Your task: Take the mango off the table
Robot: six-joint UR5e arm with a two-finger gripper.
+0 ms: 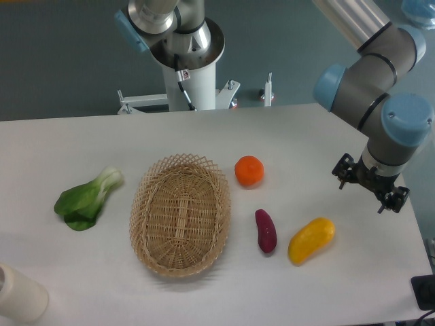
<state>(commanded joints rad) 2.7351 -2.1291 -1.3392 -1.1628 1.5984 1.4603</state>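
Robotics lab, industrial arm on a pedestal mount, bare white table, plain grey wall

Bright, even light and a clear picture.

I see soft light from above on the white table. Small, pale shadows sit under the mango, the basket and the orange. The arm's silver tube shines. Nothing looks blurry to me.
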